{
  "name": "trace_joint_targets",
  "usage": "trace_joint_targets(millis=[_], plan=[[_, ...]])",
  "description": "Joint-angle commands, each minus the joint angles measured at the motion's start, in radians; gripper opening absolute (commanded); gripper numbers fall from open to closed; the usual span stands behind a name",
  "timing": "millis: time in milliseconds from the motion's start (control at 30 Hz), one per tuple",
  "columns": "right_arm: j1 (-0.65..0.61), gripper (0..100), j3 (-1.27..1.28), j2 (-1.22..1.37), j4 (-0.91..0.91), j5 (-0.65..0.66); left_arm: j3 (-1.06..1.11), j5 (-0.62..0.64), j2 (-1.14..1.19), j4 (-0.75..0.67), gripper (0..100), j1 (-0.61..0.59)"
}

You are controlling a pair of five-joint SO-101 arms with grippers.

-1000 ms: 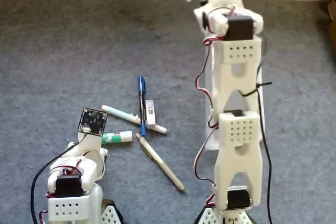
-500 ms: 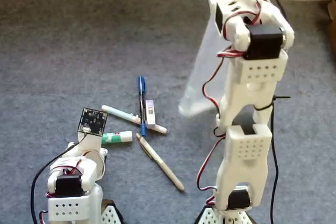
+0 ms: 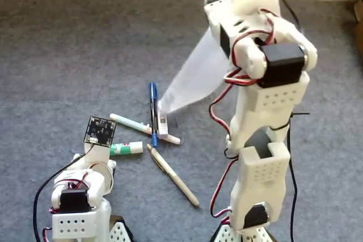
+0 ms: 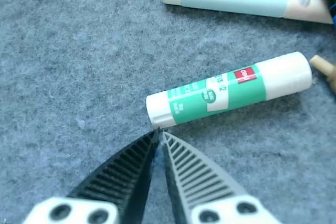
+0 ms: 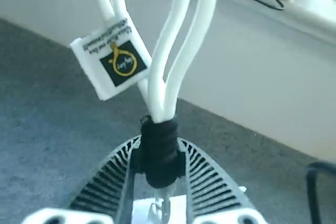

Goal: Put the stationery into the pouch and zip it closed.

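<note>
Grey carpet (image 4: pixel 63 51) bears the glue stick (image 4: pixel 231 90) just beside the left gripper (image 4: pixel 159 136).

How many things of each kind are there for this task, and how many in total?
Pens: 3 (blue pen, mint pen, beige pen)
Glue stick: 1
White block, perhaps an eraser: 1
Pouch, hanging from the right gripper: 1
Total: 6
</note>
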Motion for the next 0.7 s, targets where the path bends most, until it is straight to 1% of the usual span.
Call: trace_joint_targets(millis=[0,200,300,467,567,667], plan=[[-0.001,0.5,-0.105,-0.028,0.024,-0.104,0.019,-0.008,-0.008,0.005,1,-0.008],[-0.041,0.5,-0.087,-0.024,0.024,-0.112,0.019,-0.008,-0.008,0.005,1,-0.008],[-0.073,0.5,0.013,-0.03,0.024,-0.112,0.019,-0.008,-0.008,0.005,1,-0.008],[-0.071,0.5,0.139,-0.038,0.024,-0.114,0.019,-0.008,-0.008,0.005,1,-0.007],[-0.076,0.5,0.216,-0.096,0.024,-0.114,0.019,-0.008,-0.008,0.005,1,-0.005],[-0.077,0.5,0.383,-0.189,0.024,-0.114,0.019,-0.008,-0.008,0.005,1,-0.002]])
